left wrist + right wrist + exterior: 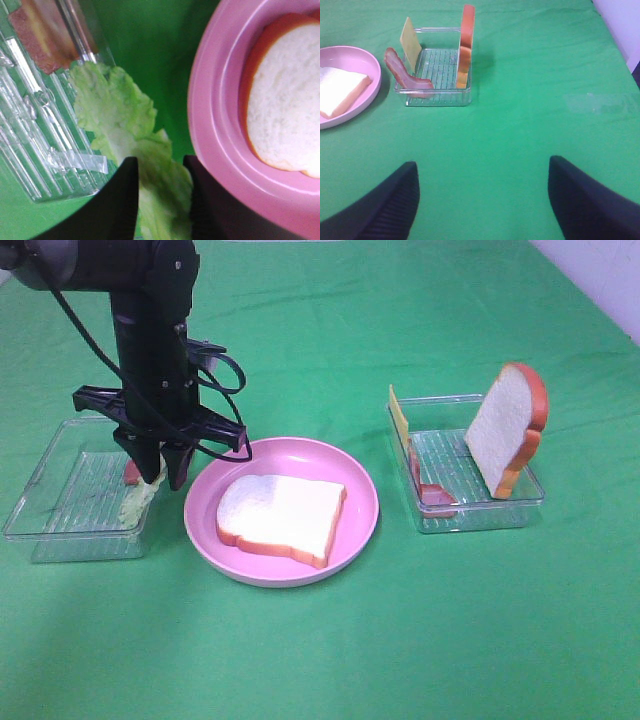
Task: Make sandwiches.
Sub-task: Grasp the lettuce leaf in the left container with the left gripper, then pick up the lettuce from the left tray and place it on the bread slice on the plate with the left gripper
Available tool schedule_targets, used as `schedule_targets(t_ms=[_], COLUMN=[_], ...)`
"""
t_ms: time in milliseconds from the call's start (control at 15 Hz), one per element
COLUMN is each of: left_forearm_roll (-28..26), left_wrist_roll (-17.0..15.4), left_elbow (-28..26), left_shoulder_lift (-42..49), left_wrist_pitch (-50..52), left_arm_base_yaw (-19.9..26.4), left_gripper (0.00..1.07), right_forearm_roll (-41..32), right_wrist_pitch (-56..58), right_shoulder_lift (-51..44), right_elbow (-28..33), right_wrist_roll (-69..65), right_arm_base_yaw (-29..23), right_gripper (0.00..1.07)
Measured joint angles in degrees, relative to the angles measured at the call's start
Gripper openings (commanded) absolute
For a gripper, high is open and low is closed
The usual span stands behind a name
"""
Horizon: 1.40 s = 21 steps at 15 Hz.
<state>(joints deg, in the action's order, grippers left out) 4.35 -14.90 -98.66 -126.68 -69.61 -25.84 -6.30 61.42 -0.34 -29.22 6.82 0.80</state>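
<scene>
The left pincer [160, 480] [161, 162] has its two black fingers drawn in on a lettuce leaf [120, 110], pale green, ruffled and limp. The pinched end is cut off at the wrist view's edge. The free end drapes over the wall of the clear plastic tray [60, 500] right under the pincer.

Through that ribbed, glinting wall, just past the leaf, sits a reddish-brown piece [35, 47] too blurred to name. Just beside the pincer on its other side is the round pink plate [350, 465], smooth and glossy. A bread slice [282, 517] lies flat in it, white-faced with an orange-brown crust.

Well beyond the plate from the pincer stands a second clear tray [480, 515]. A thin yellow-orange cheese slice [399, 418] leans on edge at its nearer wall. A wavy pinkish-red bacon strip [435, 495] droops at the rim, partly veiled by the plastic. A second bread slice [508, 435] stands tilted at the far side.

The right pincer [482, 167] shows only in its own wrist view, fingers spread wide over the green cloth [520, 125], holding nothing, well apart from that tray.
</scene>
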Motion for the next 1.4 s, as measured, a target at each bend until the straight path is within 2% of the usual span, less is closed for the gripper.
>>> schedule_targets(t_ms=[133, 200, 600, 867, 933, 1067, 1133, 1333, 1400], left_forearm_roll=[0.23, 0.34, 0.17, -2.58, -4.35, -13.58, -15.93, -29.05, -30.88], left_wrist_roll=[0.00, 0.00, 0.00, 0.00, 0.40, 5.16, 6.13, 13.41, 14.90], left_elbow=[0.00, 0.00, 0.00, 0.00, 0.00, 0.00, 0.00, 0.00, 0.00], left_shoulder_lift=[0.00, 0.00, 1.43, 4.76, 6.13, 10.20, 10.54, 9.63, 9.11], left_wrist_pitch=[0.00, 0.00, -0.11, 0.00, 0.00, 0.11, 0.46, 4.07, 4.81], left_arm_base_yaw=[0.00, 0.00, 0.00, 0.00, 0.00, 0.00, 0.00, -0.74, -1.03], left_gripper=[0.03, 0.01, 0.00, 0.00, 0.00, 0.00, 0.00, 0.00, 0.00], right_forearm_roll=[0.00, 0.00, 0.00, 0.00, 0.00, 0.00, 0.00, 0.00, 0.00], right_wrist_pitch=[0.00, 0.00, 0.00, 0.00, 0.00, 0.00, 0.00, 0.00, 0.00], right_shoulder_lift=[0.00, 0.00, 0.00, 0.00, 0.00, 0.00, 0.00, 0.00, 0.00], right_elbow=[0.00, 0.00, 0.00, 0.00, 0.00, 0.00, 0.00, 0.00, 0.00], right_wrist_roll=[0.00, 0.00, 0.00, 0.00, 0.00, 0.00, 0.00, 0.00, 0.00], right_arm_base_yaw=[0.00, 0.00, 0.00, 0.00, 0.00, 0.00, 0.00, 0.00, 0.00], right_gripper=[0.69, 0.69, 0.69, 0.69, 0.69, 0.69, 0.69, 0.69, 0.69])
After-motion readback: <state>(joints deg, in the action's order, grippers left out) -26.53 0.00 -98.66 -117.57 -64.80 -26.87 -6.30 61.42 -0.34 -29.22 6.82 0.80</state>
